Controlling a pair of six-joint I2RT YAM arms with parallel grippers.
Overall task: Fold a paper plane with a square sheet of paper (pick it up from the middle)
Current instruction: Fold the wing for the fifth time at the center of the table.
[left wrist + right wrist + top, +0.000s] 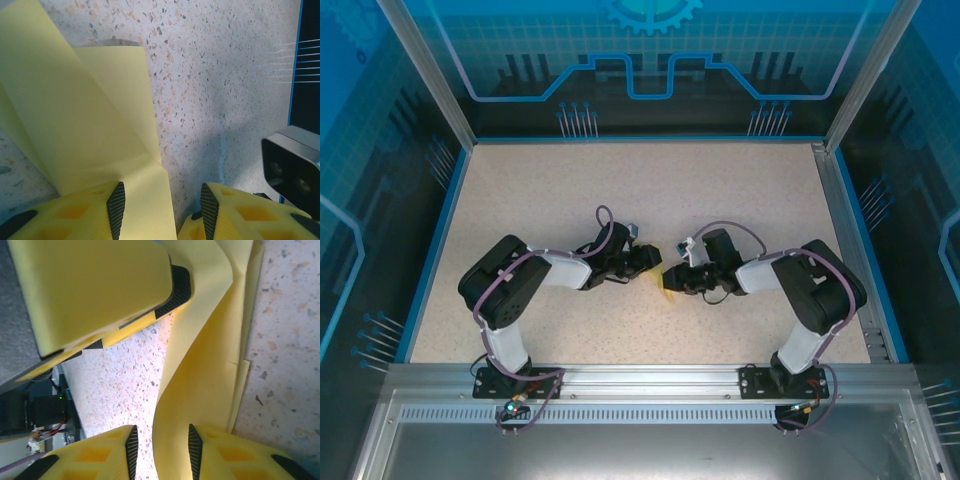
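Top external view, starting nearest: both arm bases sit at the near rail, and the arms lean inward so that the left gripper [646,262] and right gripper [678,276] almost meet over the middle of the speckled table [620,190]. A small patch of the pale-yellow square sheet of paper [667,291] peeks out just beneath them; the rest is hidden by the wrists.

Left wrist view: the left gripper [160,202] has its jaws apart. One end of the paper [85,130] lies in the gap beside the left-hand pad, with bare table between it and the other pad, so nothing is clamped. Beyond the fingers the paper lies flat on the table with a diagonal flap turned over it.

Right wrist view: the right gripper [162,442] also stands apart. A layered band of the paper [200,375] rises through its gap, close to the right-hand pad and clear of the other. Farther off, a finger of the left gripper [100,285] hovers above the same band.

By my reading the job is mid-way. Several folds are in, shown by the stacked edges and the slanted flap. No slim pointed dart or centre ridge can be seen, so the narrowing folds, wing folds and firm creasing remain.
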